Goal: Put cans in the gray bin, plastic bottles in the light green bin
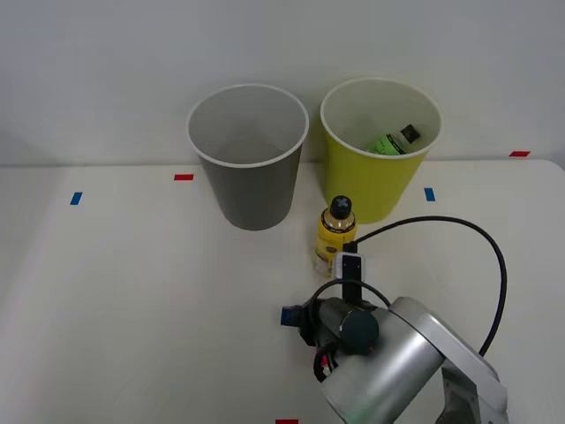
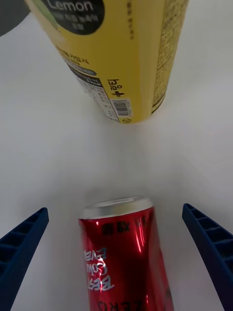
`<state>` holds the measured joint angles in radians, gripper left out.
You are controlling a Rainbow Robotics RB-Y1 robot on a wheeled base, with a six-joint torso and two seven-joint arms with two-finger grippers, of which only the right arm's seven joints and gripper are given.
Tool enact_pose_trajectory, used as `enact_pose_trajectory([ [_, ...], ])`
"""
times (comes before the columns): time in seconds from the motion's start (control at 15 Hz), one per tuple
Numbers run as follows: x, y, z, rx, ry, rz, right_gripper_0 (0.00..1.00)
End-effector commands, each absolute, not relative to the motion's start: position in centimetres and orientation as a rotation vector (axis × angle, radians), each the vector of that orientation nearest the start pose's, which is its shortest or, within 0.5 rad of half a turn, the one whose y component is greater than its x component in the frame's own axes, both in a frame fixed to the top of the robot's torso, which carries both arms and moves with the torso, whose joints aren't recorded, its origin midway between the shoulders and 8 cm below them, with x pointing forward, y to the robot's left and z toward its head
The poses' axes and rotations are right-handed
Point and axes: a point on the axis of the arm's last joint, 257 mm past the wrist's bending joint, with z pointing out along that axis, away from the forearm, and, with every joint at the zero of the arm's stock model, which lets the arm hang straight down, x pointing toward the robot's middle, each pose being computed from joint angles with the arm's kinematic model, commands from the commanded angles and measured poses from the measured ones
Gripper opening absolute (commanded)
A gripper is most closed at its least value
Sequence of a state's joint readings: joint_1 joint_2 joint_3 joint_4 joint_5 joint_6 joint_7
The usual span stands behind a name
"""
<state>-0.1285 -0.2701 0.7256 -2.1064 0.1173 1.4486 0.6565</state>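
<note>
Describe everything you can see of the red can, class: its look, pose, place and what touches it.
The red can is small and glossy, with white lettering and a silver metal end. It appears to lie on its side on the white table, that end towards the yellow bottle, apart from it. The right gripper is open; its blue ribbed fingers flank the can without touching it.

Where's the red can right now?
In the wrist view, the can sits between the open right gripper's fingers, just short of the yellow bottle.
</note>
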Motion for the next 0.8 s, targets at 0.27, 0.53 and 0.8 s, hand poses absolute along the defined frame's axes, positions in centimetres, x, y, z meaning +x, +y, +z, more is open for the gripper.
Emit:
enact_pose_trajectory([
  [0.27, 37.4, -5.7, -30.1, 0.16, 2.507, 0.156, 0.95],
  [0.53, 37.5, -5.2, -29.9, 0.148, 2.511, 0.173, 0.95],
  [0.8, 37.3, -5.4, -30.2, 0.146, 2.518, 0.165, 0.95],
])
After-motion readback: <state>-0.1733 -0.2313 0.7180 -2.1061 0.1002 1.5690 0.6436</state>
